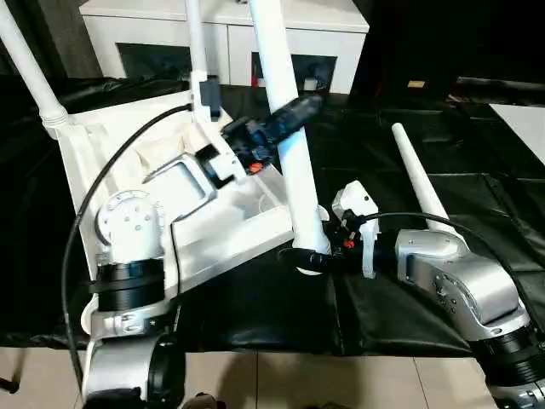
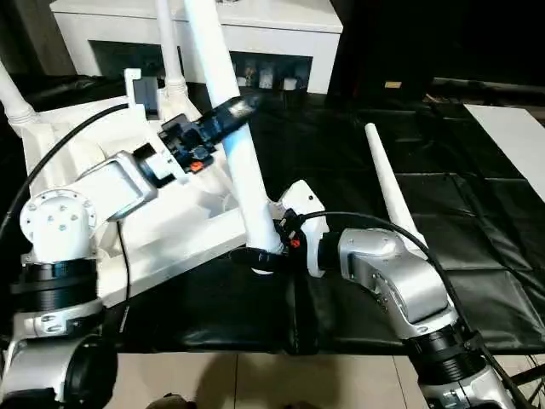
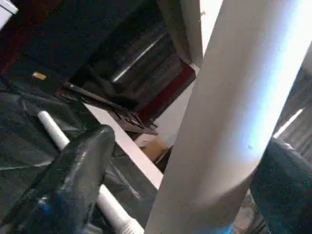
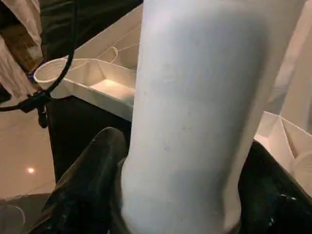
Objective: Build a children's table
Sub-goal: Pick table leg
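Two grippers are working one leg (image 1: 285, 128) at this moment. Nearest the camera, the right gripper (image 1: 311, 256) is reaching in low from the right, its black fingers (image 4: 92, 175) closed around the thick bottom end of that leg, close to the near corner socket of the tabletop (image 1: 221, 239). Judging from the head views, the leg is held in the air, not in or on that socket, and leaning slightly.

Higher up the same leg, the left gripper (image 1: 285, 119) is clamping the shaft about midway, one finger (image 3: 78, 175) on each side of the tube, steadying it.

The tabletop is lying upside down on the black sheet (image 1: 400, 298), ribbed underside facing up, tilted toward the left of the scene.

Farther back, two more legs are already standing up from it: one at the far left corner (image 1: 30, 64) and one at the rear corner (image 1: 196, 43). A fourth leg (image 1: 419, 183) is lying loose on the black sheet to the right, well apart from the tabletop.

Behind everything a white cabinet (image 1: 230, 25) is standing.

Progress estimate: two legs fitted, the third being set, the fourth untouched; turning the table upright also remains.
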